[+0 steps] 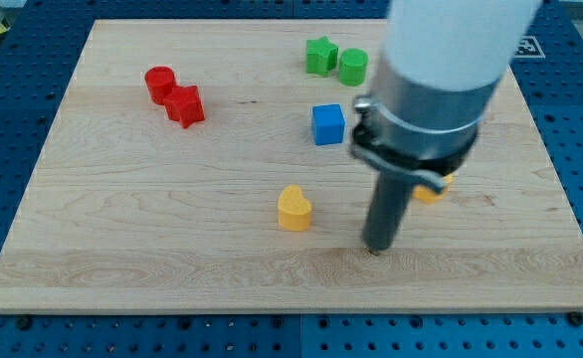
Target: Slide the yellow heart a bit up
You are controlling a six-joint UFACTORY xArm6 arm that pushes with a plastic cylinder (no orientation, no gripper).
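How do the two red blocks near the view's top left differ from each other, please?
The red cylinder has a round top, while the red star has a pointed, notched outline. The red cylinder sits nearer the view's top left; the red star lies just below and to its right, the two touching or nearly so. Both share the same red colour and similar size, and both lie far from my tip, which is well off to the view's right, lower on the board.
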